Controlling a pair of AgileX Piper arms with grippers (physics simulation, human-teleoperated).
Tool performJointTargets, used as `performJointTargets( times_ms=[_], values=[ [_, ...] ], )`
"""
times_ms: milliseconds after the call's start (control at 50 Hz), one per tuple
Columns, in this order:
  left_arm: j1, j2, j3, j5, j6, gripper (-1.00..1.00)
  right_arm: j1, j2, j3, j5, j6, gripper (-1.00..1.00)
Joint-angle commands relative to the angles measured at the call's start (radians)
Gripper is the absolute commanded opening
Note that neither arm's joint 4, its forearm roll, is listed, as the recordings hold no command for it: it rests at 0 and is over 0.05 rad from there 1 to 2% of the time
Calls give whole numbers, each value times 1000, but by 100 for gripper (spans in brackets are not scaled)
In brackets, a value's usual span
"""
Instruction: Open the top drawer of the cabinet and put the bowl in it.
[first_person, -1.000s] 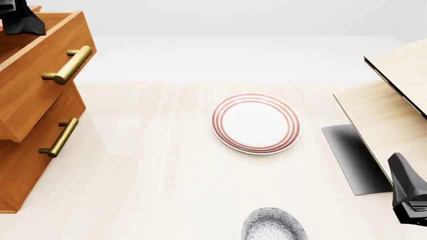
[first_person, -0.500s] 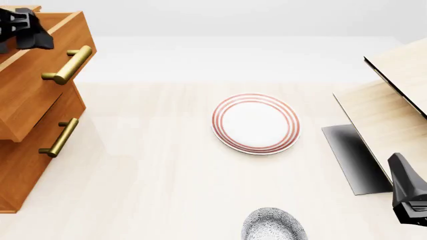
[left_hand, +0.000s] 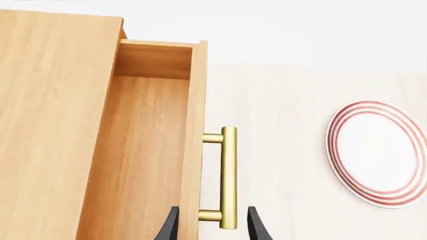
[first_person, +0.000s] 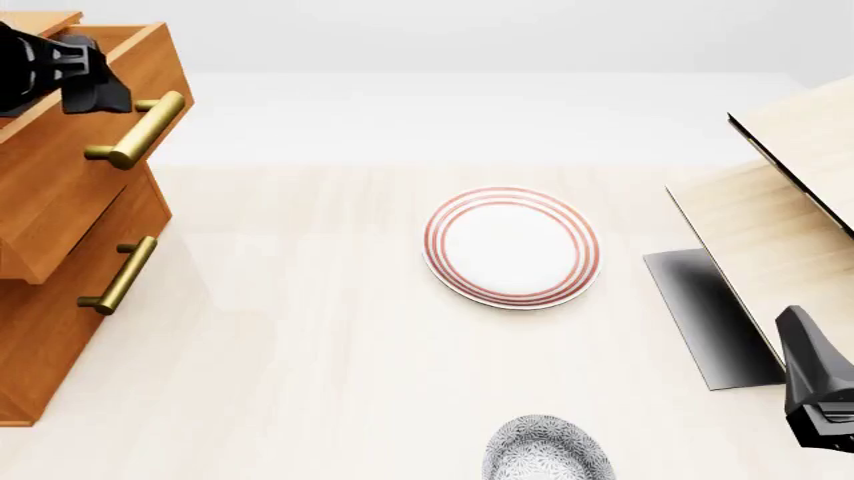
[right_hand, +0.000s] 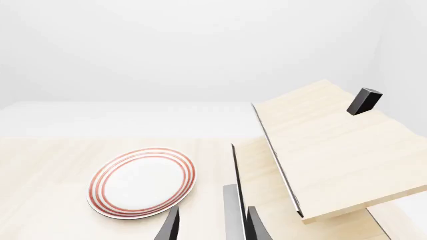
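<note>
Left claw spread, straddling top drawer front and brass handle, gripping nothing. Centre on bar, pinch, pull straight out. Right claw idling, spread.

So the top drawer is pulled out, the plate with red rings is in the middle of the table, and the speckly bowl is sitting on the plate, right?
Not quite. The bowl isn't on the plate; the front view shows it on the table, nearer the arms, apart from the bare plate. The rest is right: the top drawer is pulled out.
</note>
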Motion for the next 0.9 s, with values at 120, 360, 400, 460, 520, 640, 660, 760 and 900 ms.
performJointTargets(
  times_ms=[120, 360, 400, 460, 520, 640, 660, 760, 900],
  values=[
    [-15, 3, 7, -2, 2, 100, 1, -1, 1, 0, 2, 100],
    [-42, 5, 9, -1, -2, 100, 1, -2, 1, 0, 2, 100],
    [-45, 6, 8, -1, -3, 100, 1, -2, 1, 0, 1, 100],
    [-55, 10, 8, -2, -6, 100, 1, -1, 1, 0, 1, 100],
    [-67, 15, 7, -4, -6, 100, 1, -1, 1, 0, 1, 100],
    [-78, 27, 3, -8, -2, 100, 1, -1, 1, 0, 2, 100],
    [-80, 28, 3, -8, -2, 100, 1, -1, 1, 0, 1, 100],
    [-87, 29, -1, -1, 10, 100, 1, -1, 1, 0, 1, 100],
    [-100, 24, -3, 4, 5, 100, 1, -1, 1, 0, 2, 100]
  ],
)
